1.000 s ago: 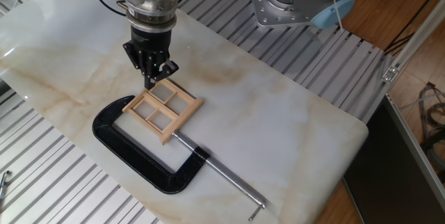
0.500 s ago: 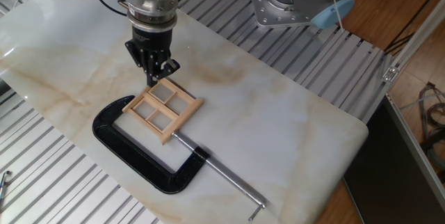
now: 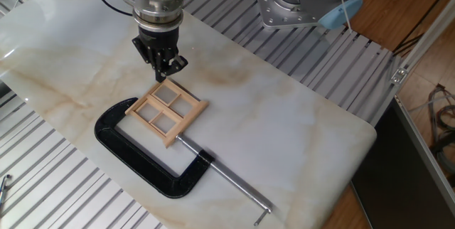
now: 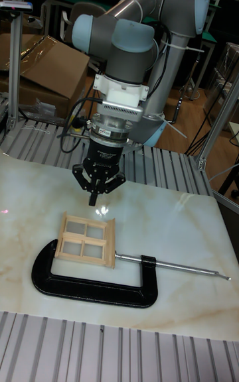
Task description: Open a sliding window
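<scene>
The sliding window point(image 3: 166, 112), a small light wooden frame with four panes, lies flat on the marble table, held in a black C-clamp point(image 3: 136, 156). In the tall fixed view the sliding window point(image 4: 85, 238) sits inside the C-clamp point(image 4: 86, 286) as well. My gripper point(image 3: 163, 74) hangs just above the window's far edge, pointing straight down, its fingers together at the tips and holding nothing. Seen from the tall fixed view, the gripper point(image 4: 93, 199) is a short gap above the frame's top rail and does not touch it.
The clamp's long steel screw point(image 3: 227, 179) runs toward the table's front right. The marble slab point(image 3: 284, 122) rests on ribbed aluminium rails point(image 3: 43, 179). The arm's base point(image 3: 298, 1) stands at the back, with cardboard boxes point(image 4: 40, 70) behind it.
The gripper has kept its height above the window's far edge and drifted slightly right. The window and clamp have not moved.
</scene>
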Motion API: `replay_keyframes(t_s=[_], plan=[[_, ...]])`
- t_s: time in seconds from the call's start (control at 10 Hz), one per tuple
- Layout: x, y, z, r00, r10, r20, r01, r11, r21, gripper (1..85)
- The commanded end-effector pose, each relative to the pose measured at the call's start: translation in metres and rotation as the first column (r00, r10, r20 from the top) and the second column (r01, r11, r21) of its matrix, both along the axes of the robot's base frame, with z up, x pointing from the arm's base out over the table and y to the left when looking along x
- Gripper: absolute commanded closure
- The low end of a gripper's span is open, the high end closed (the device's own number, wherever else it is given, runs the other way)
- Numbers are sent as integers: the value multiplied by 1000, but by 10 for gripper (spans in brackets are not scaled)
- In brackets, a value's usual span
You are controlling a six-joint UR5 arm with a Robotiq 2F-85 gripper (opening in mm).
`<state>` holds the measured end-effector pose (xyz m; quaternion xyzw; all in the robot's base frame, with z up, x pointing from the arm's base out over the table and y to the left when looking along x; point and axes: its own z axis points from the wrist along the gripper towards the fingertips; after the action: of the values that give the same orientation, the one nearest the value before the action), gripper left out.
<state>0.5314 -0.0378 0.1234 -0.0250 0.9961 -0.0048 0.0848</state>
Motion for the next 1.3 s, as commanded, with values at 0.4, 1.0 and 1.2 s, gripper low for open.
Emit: replay_keyframes(t_s=[0.4,1.0,1.2], plan=[[-18,-11,-1,994,-90,-67,88,996,-29,850],[-18,-12,-8,992,-99,-73,98,995,-4,850],[-13,-29,-37,992,-111,-65,112,994,6,850]])
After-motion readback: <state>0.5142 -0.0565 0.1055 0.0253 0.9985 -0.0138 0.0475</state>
